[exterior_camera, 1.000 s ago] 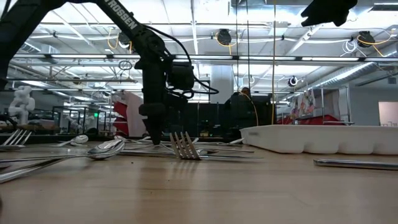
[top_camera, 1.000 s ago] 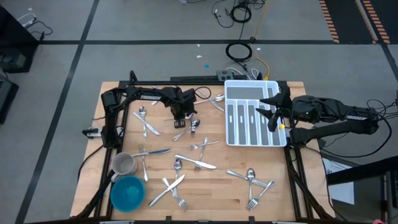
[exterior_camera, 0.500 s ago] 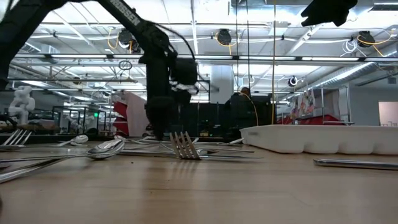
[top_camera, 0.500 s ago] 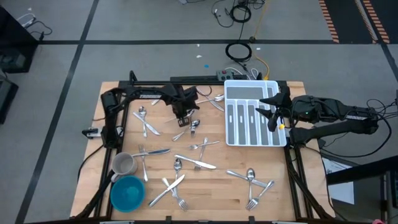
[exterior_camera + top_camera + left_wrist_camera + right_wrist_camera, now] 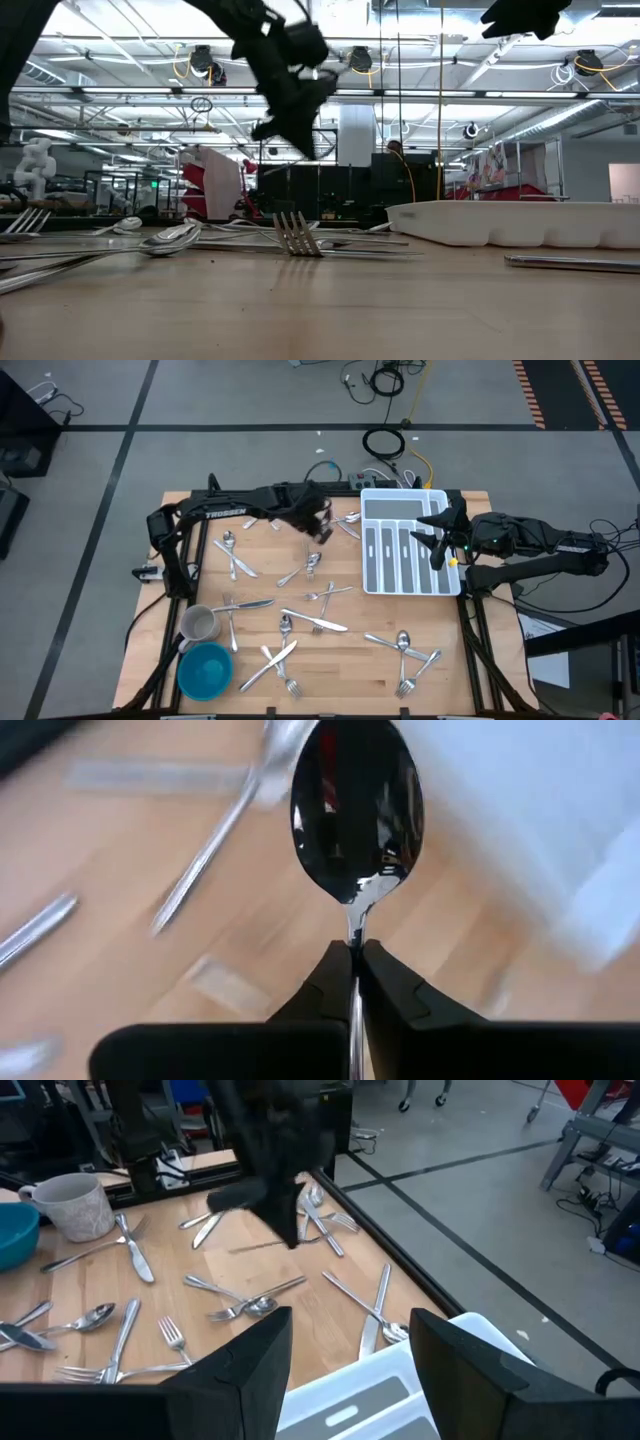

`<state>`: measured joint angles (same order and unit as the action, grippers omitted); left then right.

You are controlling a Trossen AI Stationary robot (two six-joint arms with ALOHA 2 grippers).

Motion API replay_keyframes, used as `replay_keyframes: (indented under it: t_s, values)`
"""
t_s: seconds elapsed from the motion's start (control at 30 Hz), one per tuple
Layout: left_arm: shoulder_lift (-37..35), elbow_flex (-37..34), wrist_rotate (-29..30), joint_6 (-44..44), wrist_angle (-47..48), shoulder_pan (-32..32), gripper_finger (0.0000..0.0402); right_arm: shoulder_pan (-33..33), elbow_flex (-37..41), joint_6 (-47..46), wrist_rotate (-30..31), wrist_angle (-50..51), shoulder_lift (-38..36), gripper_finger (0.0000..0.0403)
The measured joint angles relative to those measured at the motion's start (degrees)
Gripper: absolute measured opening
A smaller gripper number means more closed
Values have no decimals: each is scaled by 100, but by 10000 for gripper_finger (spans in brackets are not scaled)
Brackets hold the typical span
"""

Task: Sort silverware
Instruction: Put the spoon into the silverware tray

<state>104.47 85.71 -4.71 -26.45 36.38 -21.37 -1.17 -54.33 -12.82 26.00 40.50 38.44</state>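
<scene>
My left gripper (image 5: 322,530) hangs above the table's far middle, a little left of the white organiser tray (image 5: 432,494), shut on a shiny spoon (image 5: 355,810). In the low view it (image 5: 297,128) is well above the tabletop. Other silverware lies scattered on the wooden table: a spoon (image 5: 312,563), a knife (image 5: 316,622), crossed pieces (image 5: 272,660) and a fork (image 5: 295,235) with its tines toward the camera. My right gripper (image 5: 441,540) stays open over the tray's right side, its fingers (image 5: 250,1365) holding nothing. My left gripper pinches the spoon's thin neck (image 5: 355,925), just behind the bowl, between its two fingertips (image 5: 330,982). The handle runs back along the fingers and the bowl sticks out beyond them. The fingers slant downward. The spoon is lifted clear of the table.
A grey mug (image 5: 198,624) and a blue bowl (image 5: 205,670) stand at the near left corner. The tray (image 5: 520,222) fills the far right. More silverware lies near the front right (image 5: 405,650) and at the left (image 5: 235,555). Cables lie on the floor beyond the far edge.
My left gripper has risen from the tabletop with the spoon, going a little toward the tray, and has rolled about its own axis. The spoon, which lay on the table, is now lifted clear. My right arm has kept still.
</scene>
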Motion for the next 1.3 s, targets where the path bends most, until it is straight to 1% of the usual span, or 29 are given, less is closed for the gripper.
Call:
replay_keyframes:
  t_s: [0.13, 0.23, 0.3, 0.37, 0.43, 0.5, 0.6, 0.8, 0.9, 1.0, 1.17, 1.23, 1.3]
  values:
    - [0, 90, 41, -1251, -1338, 116, 10, 0, 0, -125, 0, -1, 0, 196]
    - [45, 101, 352, -2094, -2242, 205, 10, 0, 0, -172, 0, -1, 0, 196]
    - [64, 103, 751, -2461, -2485, 283, 10, 0, 0, -209, 0, 0, 0, 196]
    - [152, 103, 1180, -2646, -2798, 384, 10, 0, 0, -275, 0, -1, 0, 196]
    - [235, 96, 1465, -2843, -2940, 474, 10, 0, 0, -303, 71, 3, 0, 196]
    - [333, 98, 1614, -3048, -3218, 555, 10, 2, 0, -304, 113, -4, -1, 196]
    - [512, 100, 1735, -3369, -3339, 687, 10, 4, 0, -296, 118, -42, 0, 196]
    - [919, 116, 1725, -3776, -3451, 878, 10, 2, 0, -297, 117, -55, 1, 196]
    - [1164, 459, 1709, -3760, -3307, 950, 10, 2, 0, -278, 116, -56, 0, 196]
    - [1436, 1043, 1658, -3561, -3001, 1032, 10, 2, 0, -260, 111, -58, 0, 196]
    - [2087, 2367, 1674, -2998, -1633, 1128, 10, 2, 0, -260, 106, -56, 0, 196]
    - [2383, 2818, 1677, -2988, -1290, 1150, 10, 2, 0, -259, 104, -51, 0, 196]
    - [2619, 3122, 1594, -3112, -1163, 1168, 10, 2, 0, -258, 96, -47, 0, 196]
